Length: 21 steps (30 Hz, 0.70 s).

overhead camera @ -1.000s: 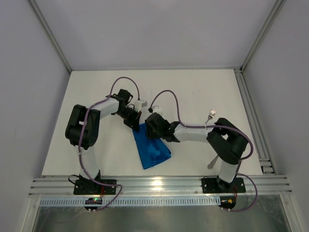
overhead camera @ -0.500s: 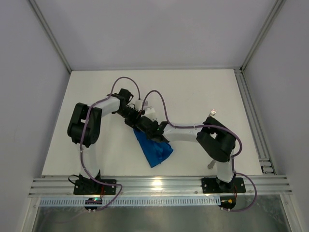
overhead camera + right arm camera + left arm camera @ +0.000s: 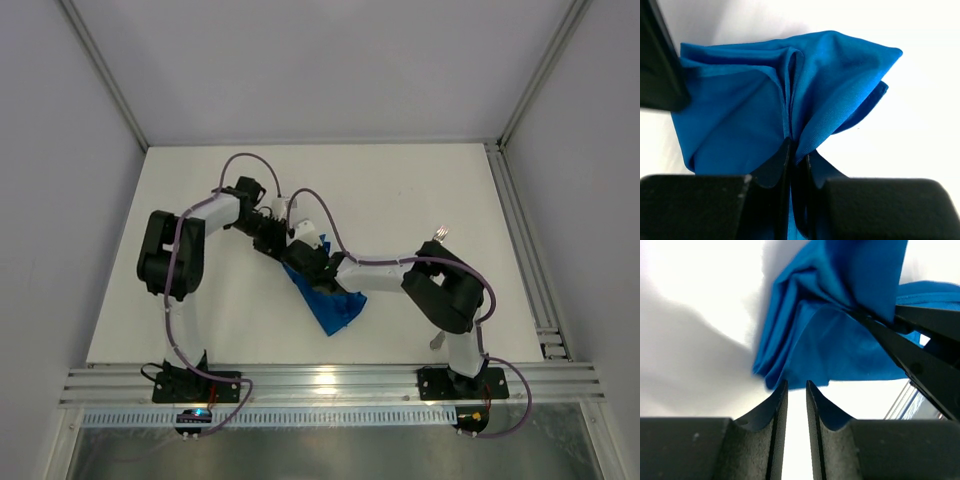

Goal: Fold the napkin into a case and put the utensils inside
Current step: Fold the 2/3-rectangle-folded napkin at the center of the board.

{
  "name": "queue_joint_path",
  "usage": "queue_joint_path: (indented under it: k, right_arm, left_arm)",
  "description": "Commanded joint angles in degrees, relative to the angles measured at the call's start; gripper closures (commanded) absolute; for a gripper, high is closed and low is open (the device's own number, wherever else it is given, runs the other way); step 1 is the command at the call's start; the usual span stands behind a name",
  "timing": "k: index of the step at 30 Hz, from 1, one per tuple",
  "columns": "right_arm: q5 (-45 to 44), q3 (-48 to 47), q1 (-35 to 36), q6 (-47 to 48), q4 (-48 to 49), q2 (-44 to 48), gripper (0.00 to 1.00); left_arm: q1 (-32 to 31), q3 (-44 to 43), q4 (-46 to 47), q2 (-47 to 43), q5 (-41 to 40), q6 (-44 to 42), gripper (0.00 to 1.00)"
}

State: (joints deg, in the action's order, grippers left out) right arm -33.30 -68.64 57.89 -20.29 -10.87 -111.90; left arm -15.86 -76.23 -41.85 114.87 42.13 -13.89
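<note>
The bright blue napkin lies bunched and creased on the white table, between the two arms. My right gripper is shut on a gathered fold of it, and the cloth fans out above the tips. My left gripper is just up-left of it. Its fingers stand a narrow gap apart with nothing between them, and the napkin hangs just beyond the tips. The fork lies at the right, half hidden by the right arm. A second silver utensil peeks out near the right arm's base.
The right gripper's black fingers cross the right side of the left wrist view, close to my left gripper. An aluminium rail runs along the table's right edge and another along the front.
The right gripper has moved slightly toward the back of the table, pulling the napkin's top with it. The cloth has bunched narrower and its lower end has swung right.
</note>
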Motion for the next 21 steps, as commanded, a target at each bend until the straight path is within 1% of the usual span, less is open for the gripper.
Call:
queue_joint_path:
  k: [1, 3, 6, 8, 12, 13, 17, 18, 19, 21]
  right_arm:
    - [-4.14, 1.32, -0.5, 5.61, 2.08, -1.22, 0.96]
    - [-4.14, 2.63, -0.58, 6.58, 4.1, -1.04, 0.96]
    - [-3.36, 4.3, -0.5, 8.6, 7.53, 0.1, 0.96]
    - [-2.21, 5.79, -0.5, 10.96, 10.24, 1.06, 0.96]
    - [3.92, 8.61, -0.58, 15.45, 14.91, 2.91, 0.96]
    - [4.99, 9.05, -0.67, 16.68, 16.74, 3.17, 0.96]
    - [8.77, 13.0, -0.58, 23.53, 21.85, 4.05, 0.96]
    - [9.65, 13.09, -0.58, 26.07, 22.38, 3.97, 0.96]
    - [11.48, 13.09, -0.67, 27.05, 22.74, 3.97, 0.96]
    - [13.86, 12.83, -0.67, 29.6, 23.0, 3.53, 0.96]
  left_arm:
    - [4.07, -3.92, -2.71, 0.18, 3.92, 1.06, 0.77]
    - [5.57, -5.33, -2.72, -0.7, 4.36, 2.11, 0.75]
    - [5.05, -8.39, -2.02, -0.88, 4.63, 3.6, 0.7]
    - [4.26, -10.6, -0.09, -0.09, 3.49, 6.5, 0.67]
    - [2.68, -15.7, 4.04, 3.07, 3.4, 13.35, 0.62]
    - [2.67, -16.49, 5.1, 3.86, 3.4, 17.37, 0.62]
    - [1.89, -14.04, 12.38, 2.73, 1.91, 21.88, 0.6]
    - [1.62, -13.43, 13.18, 2.21, 1.56, 22.32, 0.59]
    - [0.75, -12.55, 13.89, 1.59, 1.38, 22.5, 0.57]
    - [-0.05, -12.02, 14.68, 1.32, 1.11, 22.5, 0.56]
